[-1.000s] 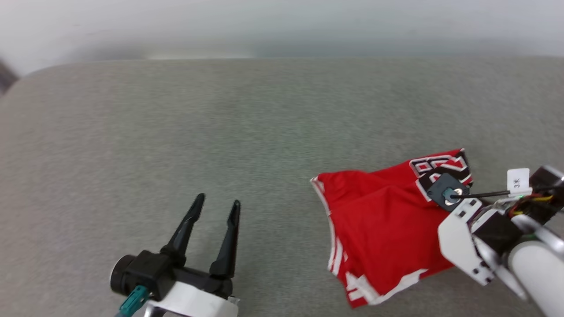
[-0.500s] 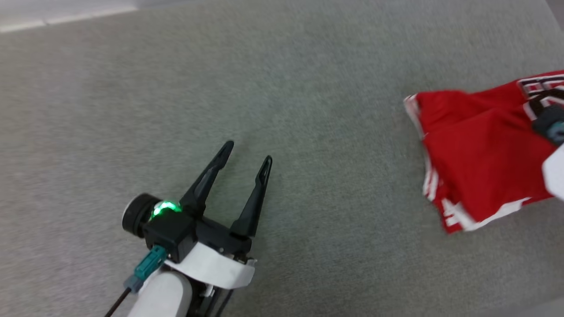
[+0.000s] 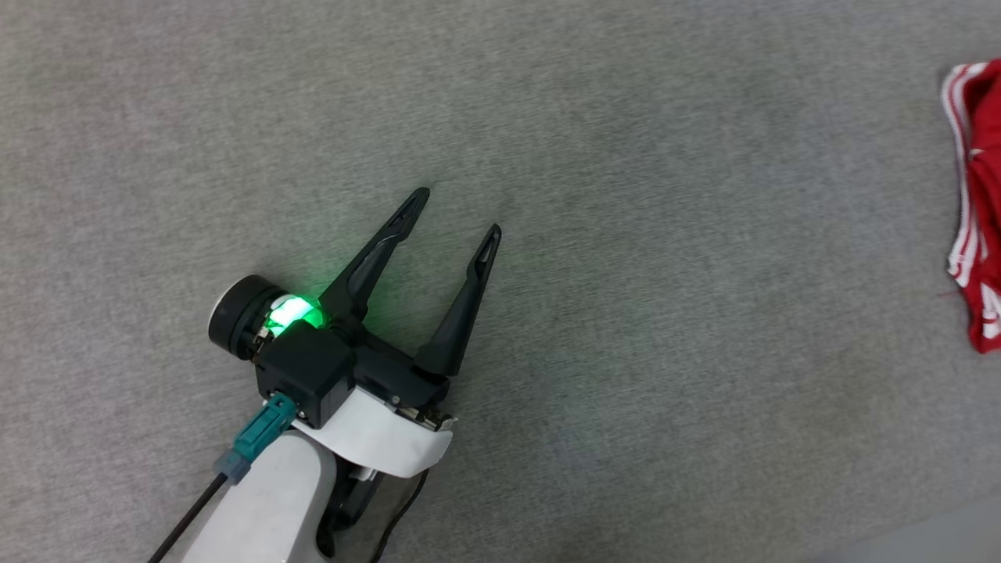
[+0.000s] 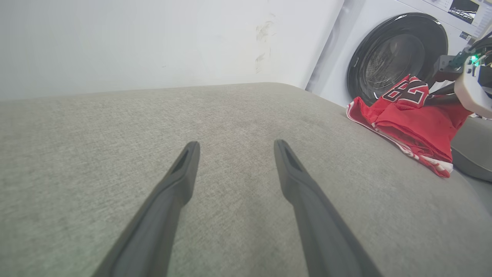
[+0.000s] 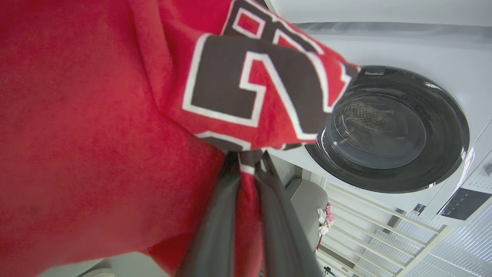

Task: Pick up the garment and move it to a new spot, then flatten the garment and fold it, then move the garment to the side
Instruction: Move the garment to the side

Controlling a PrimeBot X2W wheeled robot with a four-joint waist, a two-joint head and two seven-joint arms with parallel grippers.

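The garment (image 3: 976, 195), red with red-white striped trim, peeks in at the right edge of the head view. From the left wrist it shows as a bunched red garment (image 4: 417, 123) with a black "23", near the right end of the grey cushion (image 4: 230, 107). My right gripper (image 5: 248, 157) is shut on a fold of the garment (image 5: 96, 134) just below the black number. It reaches into the cloth from the right (image 4: 438, 98). My left gripper (image 3: 458, 211) hovers open over bare cushion, far left of the garment, its fingers (image 4: 180, 177) spread with nothing between them.
A white washing machine (image 4: 399, 50) with a dark round door (image 5: 388, 130) stands behind the garment. A white wall rises behind the cushion. The grey cushion (image 3: 665, 352) stretches wide around my left gripper. A grey seat and white slats show past the right fingers.
The head camera has swung left and down, so the garment has slid to the view's right edge and the right arm has left that view. My left gripper stays open.
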